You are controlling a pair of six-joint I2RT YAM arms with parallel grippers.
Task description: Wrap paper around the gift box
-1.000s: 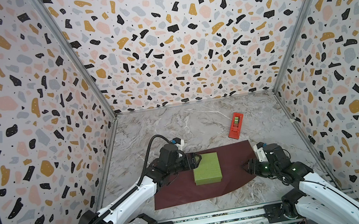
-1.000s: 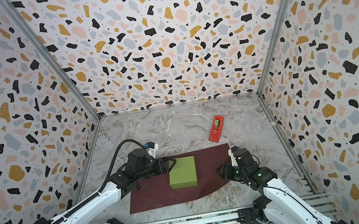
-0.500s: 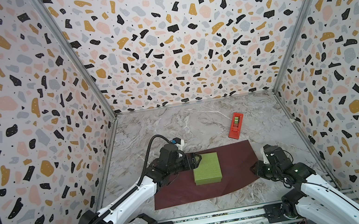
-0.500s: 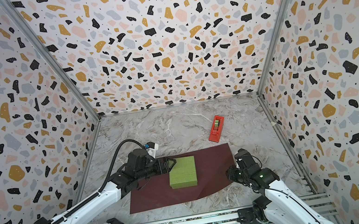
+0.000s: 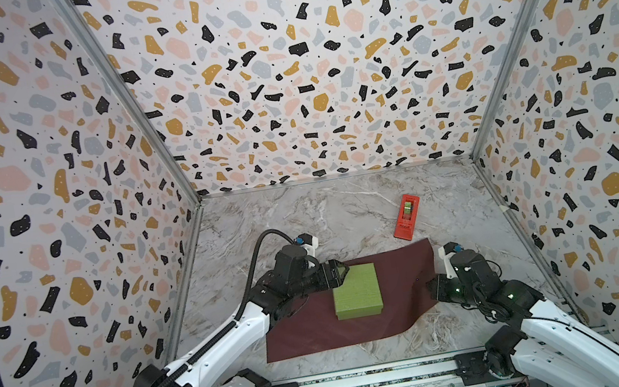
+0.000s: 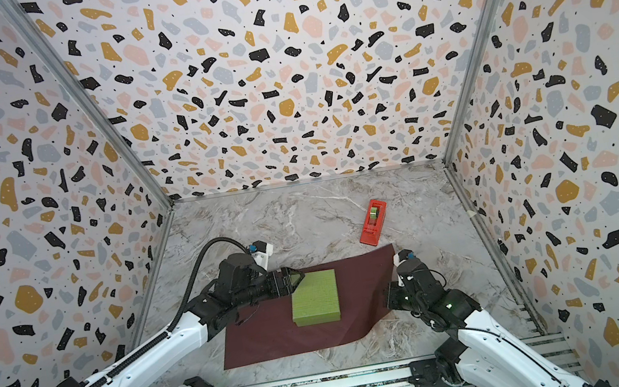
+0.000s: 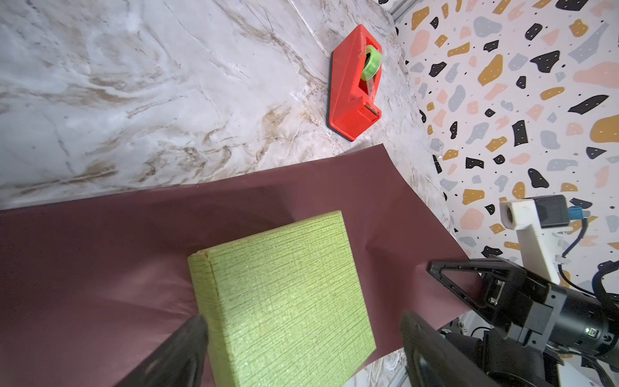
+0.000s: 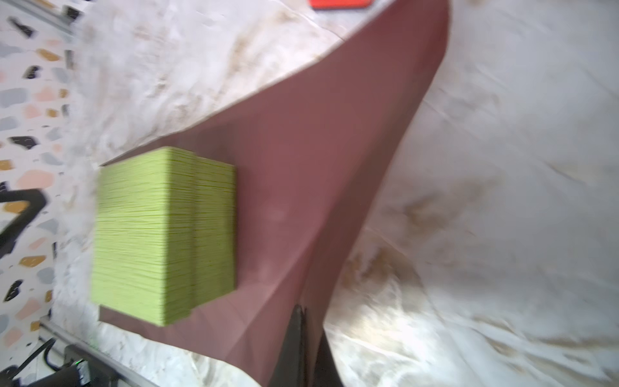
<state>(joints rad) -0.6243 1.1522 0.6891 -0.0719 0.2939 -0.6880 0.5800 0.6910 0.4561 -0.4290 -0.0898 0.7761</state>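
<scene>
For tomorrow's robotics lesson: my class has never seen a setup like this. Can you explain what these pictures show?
Two white robot arms work at a marble table inside patterned walls. Two pictures look down from above. The other two come from a camera on each arm's wrist. On the table lies a dark red paper with a green box on it, and a red tape dispenser sits beyond. The left arm holds its jaws open, both over the box's back left corner. The right arm has its jaws shut on the paper's edge, holding it raised off the table.
</scene>
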